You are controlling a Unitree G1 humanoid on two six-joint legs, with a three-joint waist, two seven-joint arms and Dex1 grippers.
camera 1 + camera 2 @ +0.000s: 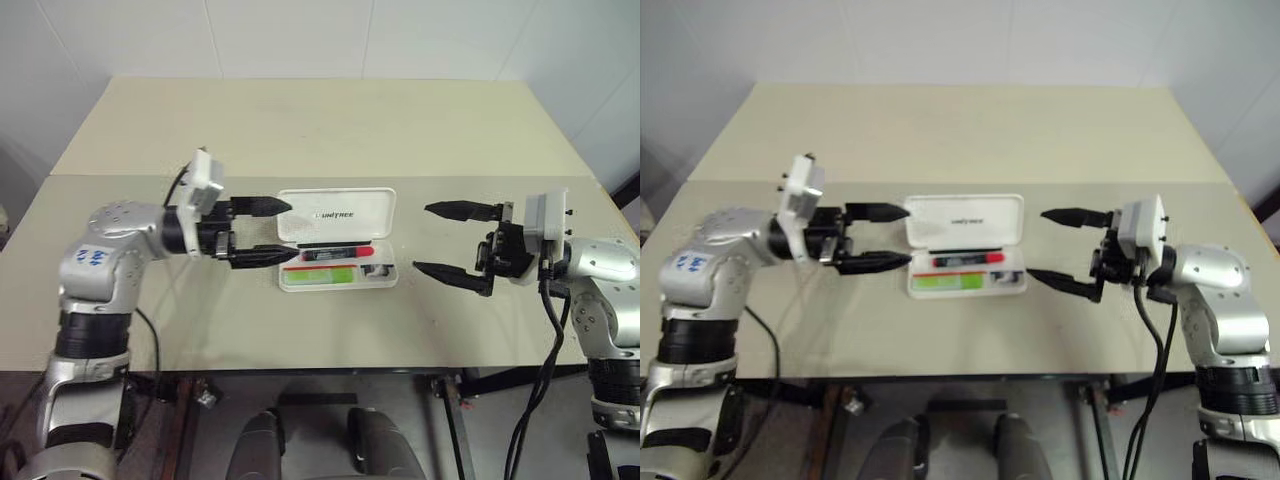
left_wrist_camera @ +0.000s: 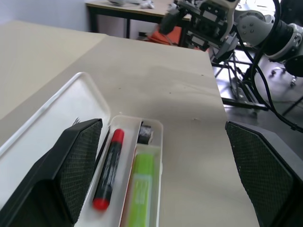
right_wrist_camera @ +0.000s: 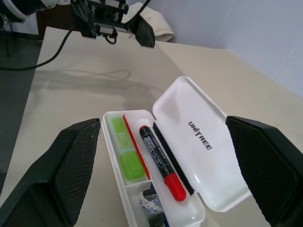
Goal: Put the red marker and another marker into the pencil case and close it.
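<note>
The pencil case (image 1: 337, 240) lies open on the beige table (image 1: 300, 130), its lid (image 3: 199, 142) laid back flat with the lettered inner face up. In the tray, the red marker (image 3: 162, 161) lies in the channel next to the hinge, its red cap toward the robot's right. The light-green marker (image 3: 124, 149) lies in the outer compartment, parallel to it, with a thin red divider (image 3: 136, 147) between them. A small end compartment holds some dark and white bits (image 3: 150, 208); what they are is hard to make out.

The left gripper (image 1: 268, 231) hangs just beside the case's left end, pointing toward it, its black fingers spread wide and holding nothing. The right gripper (image 1: 438, 238) stands a little apart from the case's right end, also aimed at the case, its fingers likewise spread and empty. Neither one touches the case.
</note>
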